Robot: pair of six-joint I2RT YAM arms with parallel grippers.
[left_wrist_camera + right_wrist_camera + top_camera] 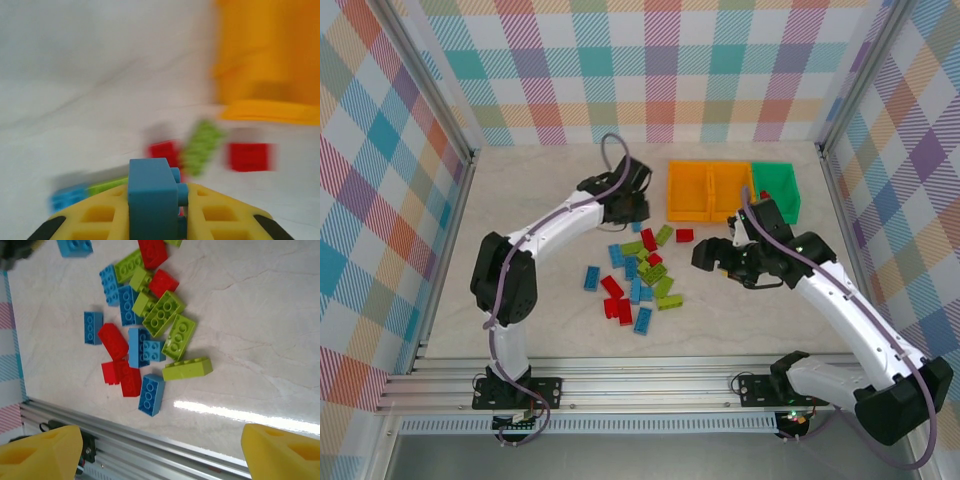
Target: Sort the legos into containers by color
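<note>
Inside the left tool (155, 224) sits a gripped blue studded brick (150, 192); right tool (161, 452) gapes empty.

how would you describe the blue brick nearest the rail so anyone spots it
Find the loose pile of bricks on the table. At its near edge lies a blue brick, closest of all to the metal rail; its red neighbours lie farther back.

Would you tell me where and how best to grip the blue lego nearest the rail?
Come straight down from above and pinch the blue lego across its two long sides, at the end nearer the rail. It lies flat, hollow underside up; a red lego and a lime lego crowd its far end.
</note>
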